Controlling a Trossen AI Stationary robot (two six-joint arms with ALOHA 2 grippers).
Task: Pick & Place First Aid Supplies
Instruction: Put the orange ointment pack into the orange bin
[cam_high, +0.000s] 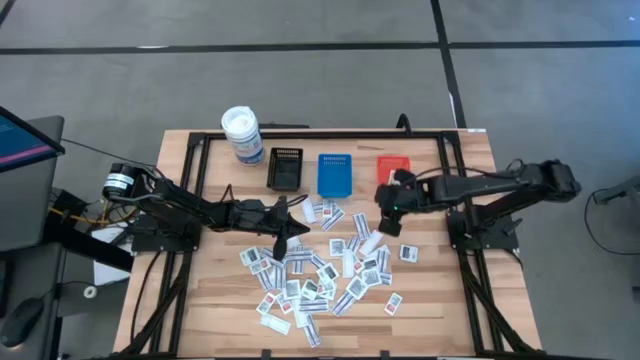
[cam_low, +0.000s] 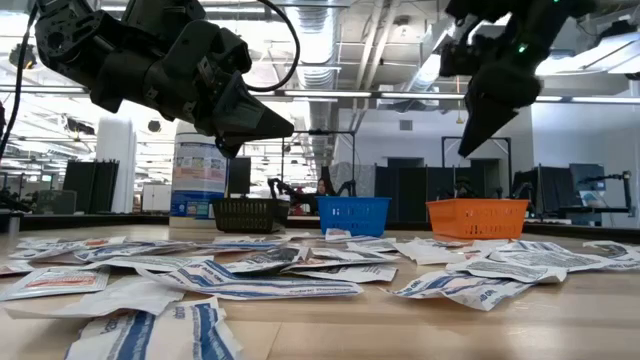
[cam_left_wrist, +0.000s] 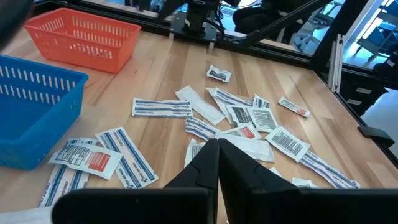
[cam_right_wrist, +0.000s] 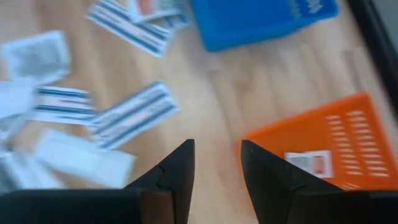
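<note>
Clearly, your right gripper hovers near the orange tray, fingers apart and empty; left gripper pinched together. Packets litter the table — light, thin, probably slippery — pinch a raised edge.

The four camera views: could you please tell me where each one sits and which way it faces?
High view: overhead, straight down; both arms, packets.
Low view: tabletop height, facing the room; both arms hang in.
Left wrist: over the packets; shut left gripper.
Right wrist: down at the table; open right gripper.
Shared: the orange tray and blue tray show in all views.
</note>
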